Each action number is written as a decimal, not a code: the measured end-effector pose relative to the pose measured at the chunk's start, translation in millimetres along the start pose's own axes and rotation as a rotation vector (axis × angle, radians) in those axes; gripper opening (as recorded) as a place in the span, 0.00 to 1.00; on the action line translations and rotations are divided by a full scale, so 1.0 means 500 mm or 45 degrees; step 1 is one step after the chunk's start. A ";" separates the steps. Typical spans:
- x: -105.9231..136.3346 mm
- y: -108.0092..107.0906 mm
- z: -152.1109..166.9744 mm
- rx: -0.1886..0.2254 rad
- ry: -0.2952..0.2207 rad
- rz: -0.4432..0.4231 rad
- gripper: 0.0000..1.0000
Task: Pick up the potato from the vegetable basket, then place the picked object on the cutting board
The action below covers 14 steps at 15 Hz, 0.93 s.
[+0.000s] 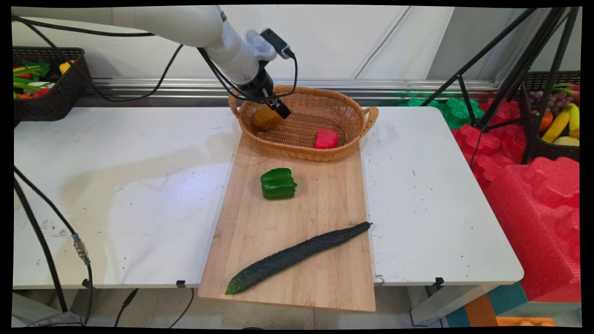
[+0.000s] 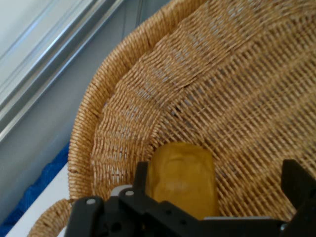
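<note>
A white arm reaches from the upper left over a wicker basket (image 1: 304, 121) at the far end of a cutting board (image 1: 297, 227) on the white counter (image 1: 125, 195), its gripper (image 1: 274, 111) lowered inside the basket's left half. A yellow-brown pepper (image 1: 265, 118) sits between the jaws; the hand view shows it (image 2: 182, 177) framed by the black fingers (image 2: 296, 185) with room to spare on the right side, so the jaws stand parted around it rather than pressed against it. The pepper lies low against the woven wall, apparently resting on the basket's floor, which would explain why it stays put without a squeeze. A red pepper (image 1: 326, 138) rests at the basket's near right, well apart from the gripper. On the board, just in front of the basket, a green pepper (image 1: 278, 183) sits alone, and a long cucumber (image 1: 297, 256) lies diagonally across the near end, its stem tip reaching the board's right edge. Dark baskets of mixed produce (image 1: 44, 81) stand at the far left and far right, off the working area, and a black tripod (image 1: 506, 69) rises beyond the counter's right side above red foam blocks (image 1: 533, 195).
</note>
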<state>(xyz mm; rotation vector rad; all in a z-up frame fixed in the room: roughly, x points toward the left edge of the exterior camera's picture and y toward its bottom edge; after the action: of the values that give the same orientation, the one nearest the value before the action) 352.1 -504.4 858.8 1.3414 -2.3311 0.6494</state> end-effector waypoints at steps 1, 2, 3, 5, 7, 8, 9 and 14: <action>-0.001 -0.004 0.018 -0.001 -0.017 -0.006 1.00; -0.003 -0.007 0.034 -0.001 -0.034 -0.011 1.00; -0.004 -0.010 0.046 0.001 -0.047 -0.015 1.00; -0.010 -0.017 0.069 0.010 -0.074 -0.023 1.00; -0.019 -0.022 0.087 0.014 -0.098 -0.030 1.00; -0.022 -0.023 0.095 0.013 -0.108 -0.031 1.00; -0.024 -0.024 0.101 0.012 -0.113 -0.031 1.00; -0.020 -0.031 0.112 0.019 -0.070 -0.034 0.00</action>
<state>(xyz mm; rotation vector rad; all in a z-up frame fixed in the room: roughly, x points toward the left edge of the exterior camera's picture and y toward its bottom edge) 365.3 -535.6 810.3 1.4114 -2.3512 0.6308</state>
